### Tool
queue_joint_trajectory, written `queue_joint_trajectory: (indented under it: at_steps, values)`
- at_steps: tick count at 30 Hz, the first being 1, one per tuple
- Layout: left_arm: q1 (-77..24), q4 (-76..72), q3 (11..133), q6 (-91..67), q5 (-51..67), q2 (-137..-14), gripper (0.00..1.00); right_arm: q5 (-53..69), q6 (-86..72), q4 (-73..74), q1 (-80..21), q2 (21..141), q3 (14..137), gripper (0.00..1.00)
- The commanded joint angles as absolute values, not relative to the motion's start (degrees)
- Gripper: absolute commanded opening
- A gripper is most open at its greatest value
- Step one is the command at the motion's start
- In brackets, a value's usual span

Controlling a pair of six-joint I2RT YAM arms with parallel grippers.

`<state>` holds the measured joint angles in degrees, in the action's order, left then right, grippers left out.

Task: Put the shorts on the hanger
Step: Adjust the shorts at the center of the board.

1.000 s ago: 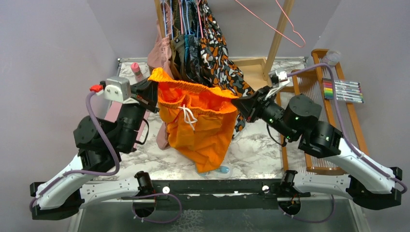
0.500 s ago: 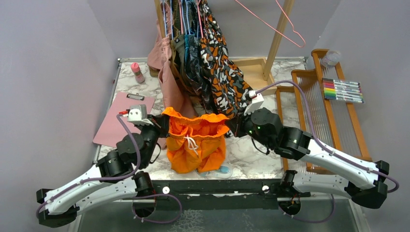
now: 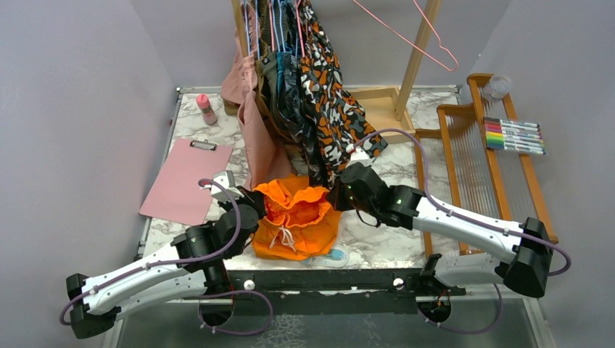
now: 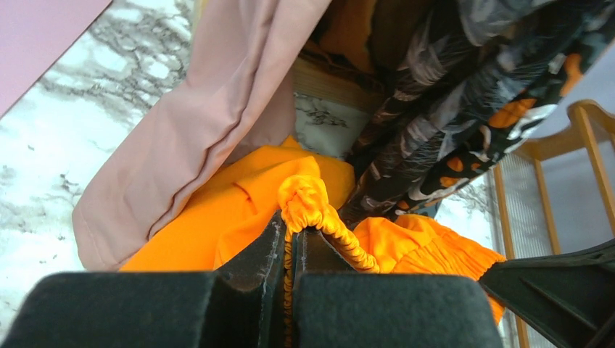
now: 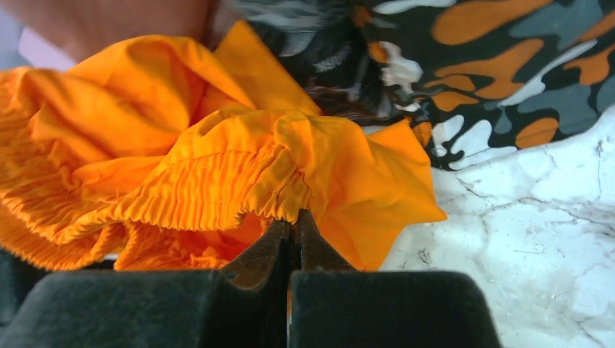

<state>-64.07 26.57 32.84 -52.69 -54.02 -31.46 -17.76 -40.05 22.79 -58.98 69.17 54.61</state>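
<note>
Both arms of a two-arm robot pinch a pair of bright orange shorts [image 3: 296, 217], slumped in a heap on the marbled worktop [image 3: 384, 239] in front of the wooden rack [image 3: 415, 65], just below its hanging garments. The left end effector [image 4: 290, 243] is clamped shut on a bunched loop of the gathered waistband. The right end effector [image 5: 292, 225] is likewise closed tight on the waistband's other end. The band's long axis runs side to side between the two grips, sagging and crumpled rather than stretched, and the white drawstring [image 3: 281, 235] trails over the front of the fabric.

The pink wire hanger [image 3: 397, 32] hangs high on the rack, well apart from the shorts. It lies beyond and above them and off to the right, its wire slanting across the rack's upright post. The right arm looks the nearer of the two to it, but the coming move probably calls for letting go of the waistband and leaving the shorts on the worktop. A camouflage-blotched garment [image 3: 330, 94] on the rack touches the shorts at the back.

No brand, label or legible writing shows on the shorts, the hanger or the set of coloured markers [image 3: 515, 136] to the right of the rack
</note>
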Motion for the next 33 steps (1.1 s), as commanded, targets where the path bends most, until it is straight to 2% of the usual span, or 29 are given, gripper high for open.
queue_joint_trajectory:
  at_steps: [1, 4, 5, 7, 10, 13, 22, 33]
  values:
    - [-63.78, 28.48, 31.11, -63.75, -58.51, -34.45, 0.0, -11.91, -47.81, 17.47, -53.44, 70.97, 50.54, 0.01]
    - [-63.74, 28.62, 30.76, -66.81, -59.18, -37.24, 0.0, -9.84, -50.41, 15.84, -50.83, 71.1, 47.92, 0.01]
    - [-63.8, 28.66, 30.83, -67.58, -59.38, -38.52, 0.0, -9.7, -50.9, 15.87, -50.62, 70.97, 47.63, 0.06]
    - [-63.78, 28.78, 30.97, -68.81, -59.78, -40.26, 0.0, -9.09, -51.18, 16.18, -50.62, 70.52, 47.48, 0.2]
    - [-63.81, 29.03, 31.49, -70.04, -60.08, -42.69, 0.0, -8.02, -50.89, 17.44, -50.58, 69.57, 47.58, 0.48]
    - [-63.8, 28.97, 31.79, -70.93, -60.2, -44.55, 0.0, -7.34, -51.41, 21.95, -50.62, 69.45, 49.43, 0.57]
    - [-63.81, 28.95, 32.08, -73.57, -59.84, -46.67, 0.0, -1.41, -54.63, 22.45, -50.62, 60.43, 44.17, 0.62]
    - [-63.81, 28.91, 32.72, -75.36, -58.27, -49.52, 0.0, -1.91, -68.62, 14.56, -50.62, 63.42, 38.45, 0.6]
